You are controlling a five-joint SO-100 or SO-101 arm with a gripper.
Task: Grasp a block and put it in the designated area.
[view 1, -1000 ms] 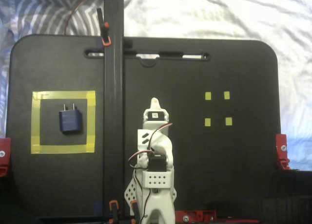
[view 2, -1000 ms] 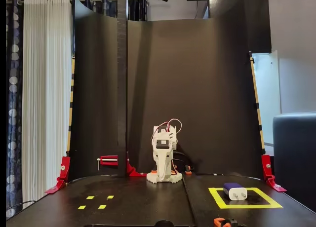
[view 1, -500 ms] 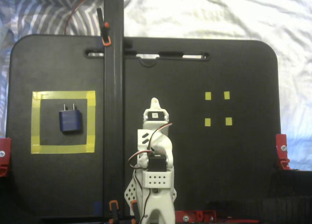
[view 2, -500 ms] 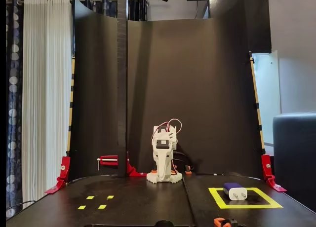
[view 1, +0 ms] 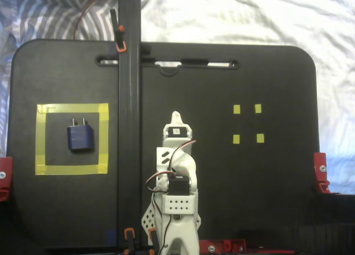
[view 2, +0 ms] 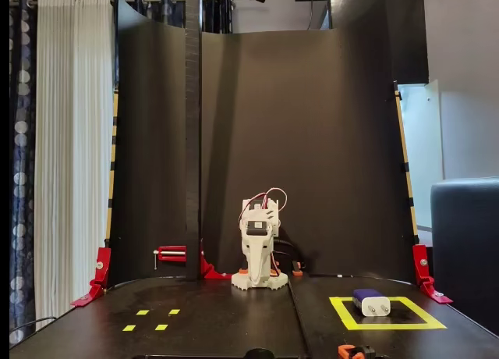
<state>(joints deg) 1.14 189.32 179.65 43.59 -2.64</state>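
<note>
navy plug-adapter block (view 1: 80, 137) lying flat inside the yellow tape square (view 1: 40, 138), on the black interior, roughly centred, touching no side of the tape. two silvery prongs pointing up-frame in a fixed view from above. same block (view 2: 371, 302) seen low in a fixed view from the front, prong end facing the camera, sitting within the tape outline (view 2: 341, 312) at the right of that view.

white arm folded at the bottom centre of the black board (view 1: 222, 210) in the top-down fixed view, gripper (view 1: 176, 118) pointing up-frame, well apart from the block, a long black bar lying flat between them. gripper (view 2: 258, 276) tucked nose-down at the arm's base in the front fixed view, over the board, nothing between the fingers. fingers look pressed together in both fixed views, no gap visible.

four tiny yellow markers (view 1: 247, 123) in a small square pattern on the right of the board in the top-down view, bare; same markers (view 2: 152, 320) at front left in the other fixed view. red clamps (view 1: 320, 172) at the board edges, orange-tipped clamp (view 1: 118, 33) on the bar near the top. black backdrop panels (view 2: 312, 140) behind the arm, white curtain (view 2: 70, 140) at left in the front view. rumpled white sheet (view 1: 249, 16) under the board.
</note>
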